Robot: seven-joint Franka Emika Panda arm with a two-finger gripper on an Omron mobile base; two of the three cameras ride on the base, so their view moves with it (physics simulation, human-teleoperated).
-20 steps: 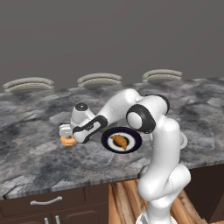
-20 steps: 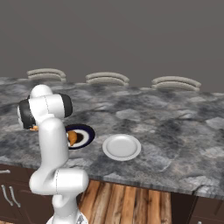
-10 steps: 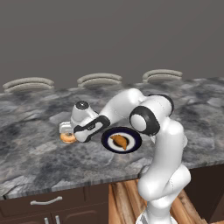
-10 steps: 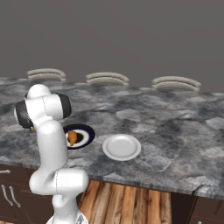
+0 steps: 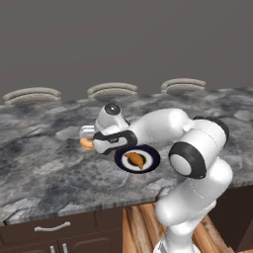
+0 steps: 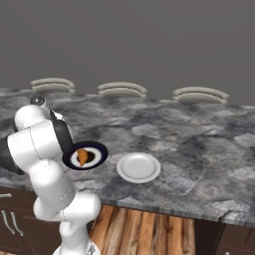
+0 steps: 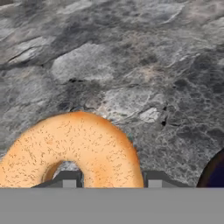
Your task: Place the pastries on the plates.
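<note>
Marble counter (image 6: pixel 199 144) — gripper (image 7: pixel 107 179) clamps doughnut (image 7: pixel 70 151) beside navy plate (image 5: pixel 148 160).

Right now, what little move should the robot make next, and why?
Probably carry the doughnut over to the white plate. The gripper looks closed on it, the croissant already sits on the navy plate, and the white plate is bare.

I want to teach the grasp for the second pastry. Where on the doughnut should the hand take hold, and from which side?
Pinch across one side of the doughnut's ring, one finger in its hole, coming from above: it lay flat on the counter. The hand grips it so.
</note>
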